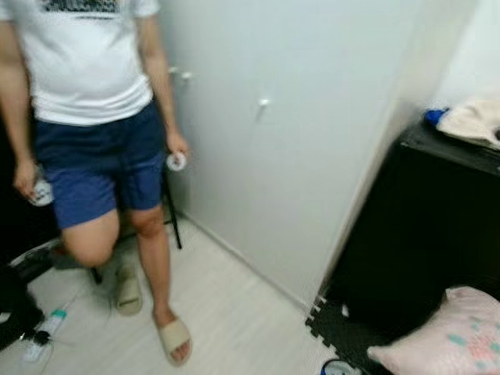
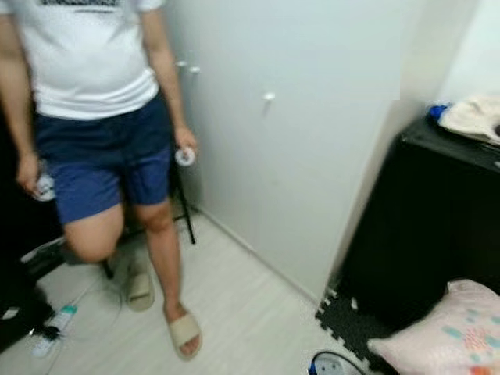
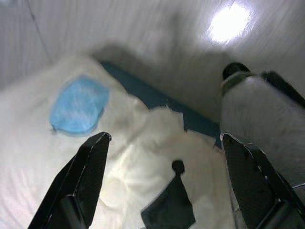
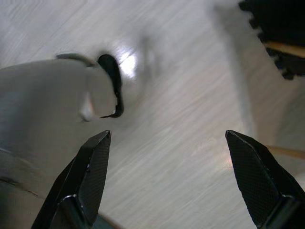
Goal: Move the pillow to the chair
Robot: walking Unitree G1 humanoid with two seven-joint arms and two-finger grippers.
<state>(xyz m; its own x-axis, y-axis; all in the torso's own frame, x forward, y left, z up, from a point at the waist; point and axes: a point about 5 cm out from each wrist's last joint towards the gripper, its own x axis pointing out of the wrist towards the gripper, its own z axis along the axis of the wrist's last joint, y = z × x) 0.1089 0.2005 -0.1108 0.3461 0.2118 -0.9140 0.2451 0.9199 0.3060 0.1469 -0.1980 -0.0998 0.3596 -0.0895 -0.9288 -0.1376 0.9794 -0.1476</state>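
Two long black fingers (image 3: 83, 183) with a carbon-weave texture and angular, tapered tips form the left gripper (image 3: 164, 138); the right gripper (image 4: 167, 136) has the same faceted black fingers (image 4: 86, 181). Beside each gripper a rounded silver-grey shell of the robot's body (image 4: 43, 109) shows, edged with a black trim; the left wrist view shows a similar grey shell (image 3: 259, 112) with a dark cap.
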